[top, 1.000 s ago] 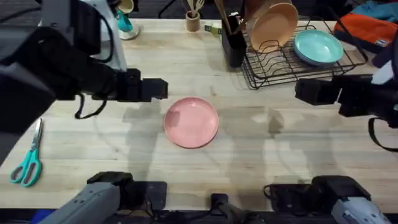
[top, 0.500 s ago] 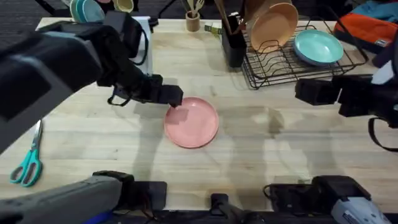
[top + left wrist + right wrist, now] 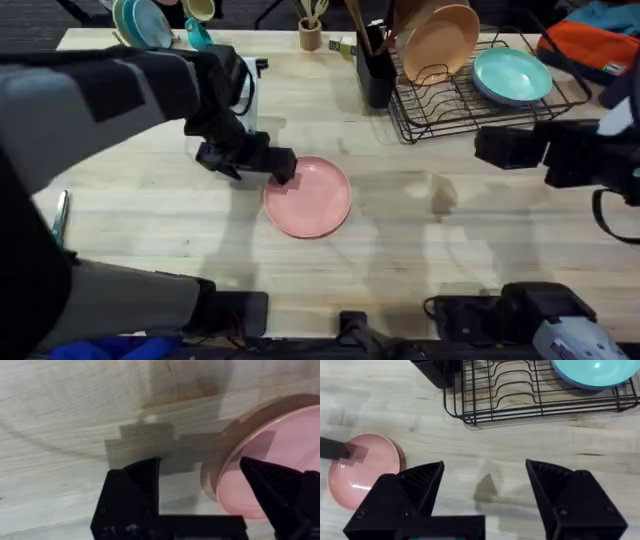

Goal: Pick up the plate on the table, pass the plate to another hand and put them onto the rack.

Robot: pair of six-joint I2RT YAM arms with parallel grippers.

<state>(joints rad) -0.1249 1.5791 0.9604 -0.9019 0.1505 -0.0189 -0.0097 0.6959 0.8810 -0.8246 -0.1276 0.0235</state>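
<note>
While the right claw point(image 3: 485, 477) hangs wide, the wide left claw point(image 3: 200, 475) straddles the pink plate's point(image 3: 308, 196) ten-o'clock rim.

We read this as a robotics lab bench staged as a kitchen. A butcher-block table point(image 3: 400, 240) carries a black wire dish rack point(image 3: 470, 100) at far right, holding a teal plate point(image 3: 512, 75) and a peach plate point(image 3: 440, 40). A utensil holder point(image 3: 375, 65) stands beside it. Two black robot arms are mounted at the near edge; scissors point(image 3: 60, 215) lie at left.
</note>
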